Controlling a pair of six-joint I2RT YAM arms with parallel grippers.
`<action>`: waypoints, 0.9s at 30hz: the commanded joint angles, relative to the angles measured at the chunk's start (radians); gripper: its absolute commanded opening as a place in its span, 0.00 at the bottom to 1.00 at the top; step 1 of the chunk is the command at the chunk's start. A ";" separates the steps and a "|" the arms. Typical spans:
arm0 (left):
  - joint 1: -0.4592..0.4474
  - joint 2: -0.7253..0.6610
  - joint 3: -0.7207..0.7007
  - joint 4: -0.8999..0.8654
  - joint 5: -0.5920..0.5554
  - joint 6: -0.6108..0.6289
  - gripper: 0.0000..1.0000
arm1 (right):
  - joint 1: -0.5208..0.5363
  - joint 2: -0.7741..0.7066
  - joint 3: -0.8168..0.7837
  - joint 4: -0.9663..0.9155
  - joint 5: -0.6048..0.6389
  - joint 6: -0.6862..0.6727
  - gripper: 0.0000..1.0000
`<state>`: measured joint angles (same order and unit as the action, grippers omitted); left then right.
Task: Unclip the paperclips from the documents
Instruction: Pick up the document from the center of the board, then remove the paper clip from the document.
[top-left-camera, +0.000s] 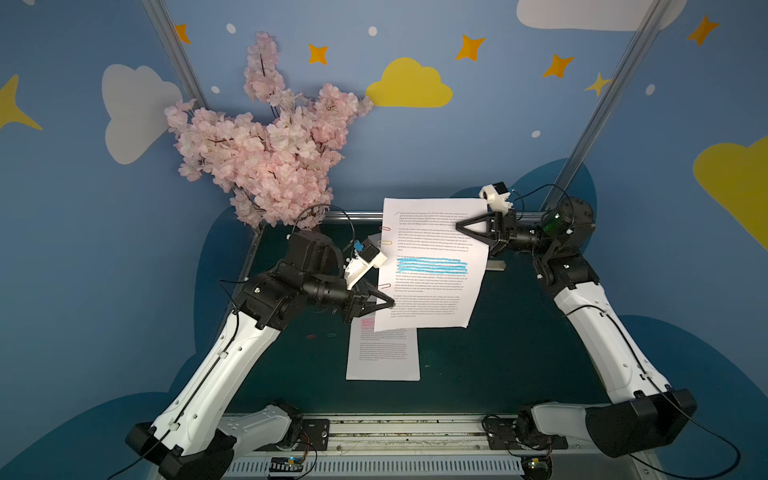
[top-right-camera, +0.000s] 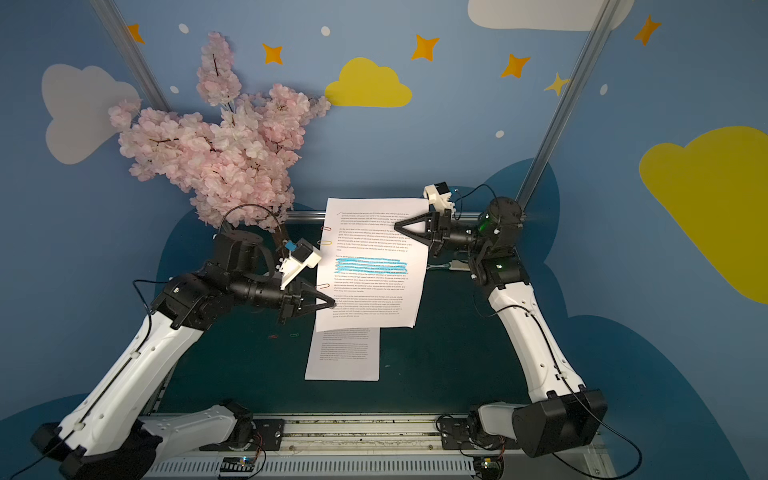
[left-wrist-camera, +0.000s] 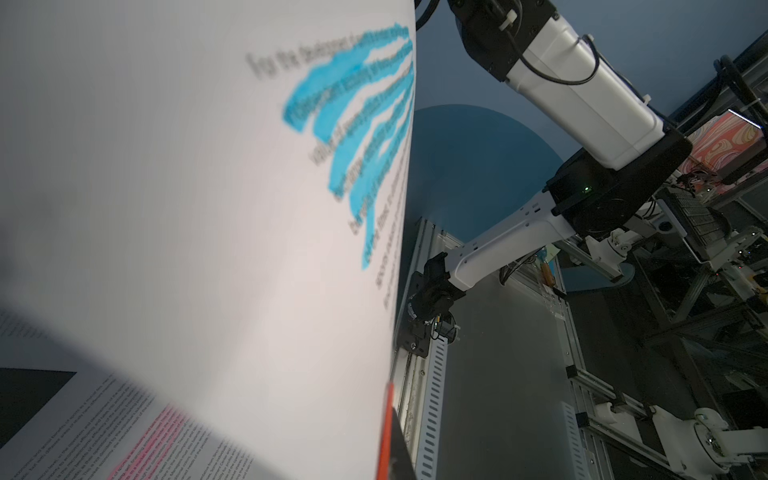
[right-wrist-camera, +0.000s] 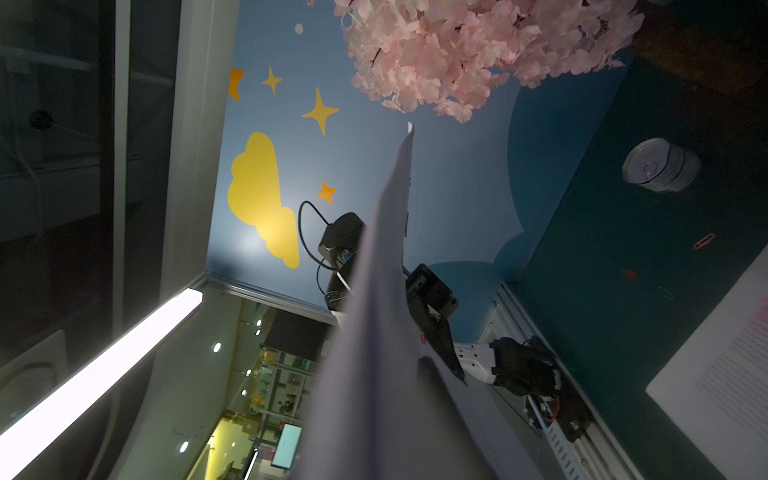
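My left gripper (top-left-camera: 392, 304) is clamped on the lower left edge of the blue-highlighted page (top-left-camera: 432, 291), which is held up at frame centre. "For the" reads, in the left wrist view. The clipped paperclips (top-left-camera: 385, 242), three of them, sit along its left edge above that grip. My right gripper (top-left-camera: 457, 226) is closed on the upper right edge. Lower in the frame lies the pink-highlighted page (top-left-camera: 382, 359), with loose paperclips (top-left-camera: 309, 336) to its left.

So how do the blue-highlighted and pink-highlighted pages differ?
The blue-highlighted page is held up off the table; the pink-highlighted page lies flat on it. Paperclips sit on the blue-highlighted page's edge; none show on the pink-highlighted page. Both are white printed sheets.
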<state>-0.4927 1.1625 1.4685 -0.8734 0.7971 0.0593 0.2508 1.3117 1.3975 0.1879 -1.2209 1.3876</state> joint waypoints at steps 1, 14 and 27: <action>0.004 -0.016 -0.016 -0.002 0.005 0.006 0.08 | 0.005 -0.016 0.049 -0.126 -0.006 -0.109 0.00; 0.053 -0.003 -0.007 0.398 -0.012 -0.246 0.76 | 0.029 -0.016 0.252 -0.442 -0.091 -0.334 0.00; 0.169 0.031 -0.158 0.992 0.143 -0.644 0.75 | 0.109 -0.014 0.249 -0.409 -0.114 -0.312 0.00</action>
<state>-0.3294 1.2034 1.3170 -0.0750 0.8894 -0.5022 0.3473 1.2968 1.6379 -0.2375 -1.3163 1.0863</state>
